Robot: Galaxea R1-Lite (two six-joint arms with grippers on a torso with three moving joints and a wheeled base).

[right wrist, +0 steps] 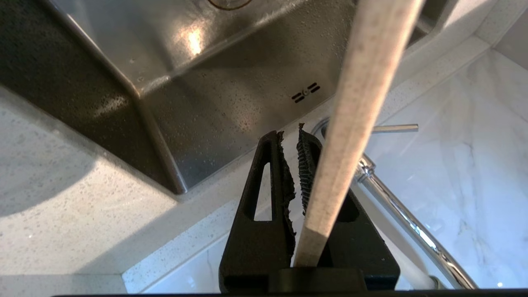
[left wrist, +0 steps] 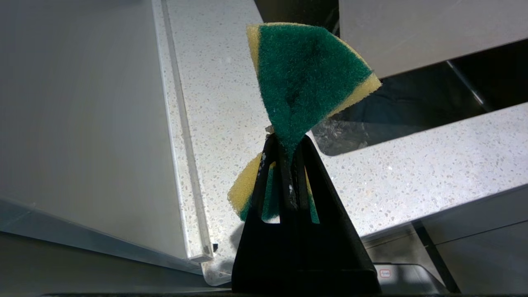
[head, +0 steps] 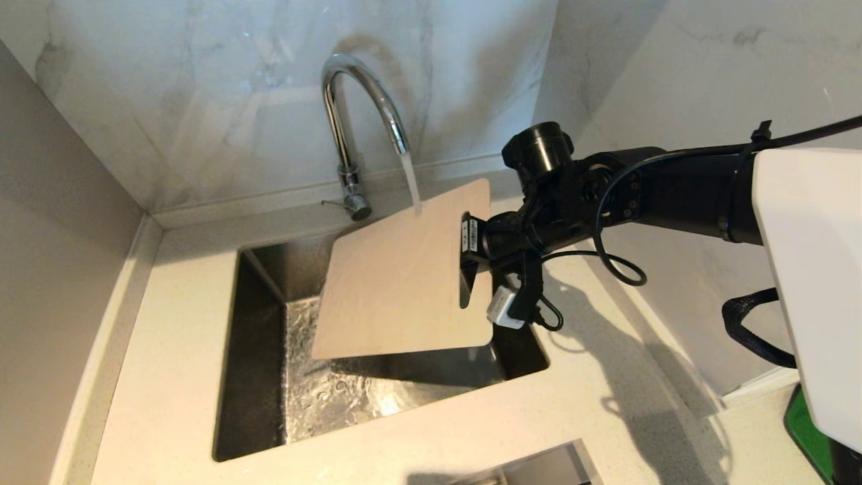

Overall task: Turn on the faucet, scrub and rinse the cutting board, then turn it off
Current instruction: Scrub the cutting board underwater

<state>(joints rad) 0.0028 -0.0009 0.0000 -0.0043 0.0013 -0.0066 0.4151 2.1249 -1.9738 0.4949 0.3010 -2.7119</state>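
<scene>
Water running from the faucet (head: 360,101) onto the far edge of the cutting board (head: 397,283). Board held tilted over the sink (head: 256,377), gripped at its right end by the right gripper (head: 471,259), fingers clamped on the board's edge. Left gripper (left wrist: 288,156) off to the side, squeezed tight on a green and yellow sponge (left wrist: 305,78). Board thin, stiff, likely light, and slippery when wet. Best grabbed by the slot end, firmly.
</scene>
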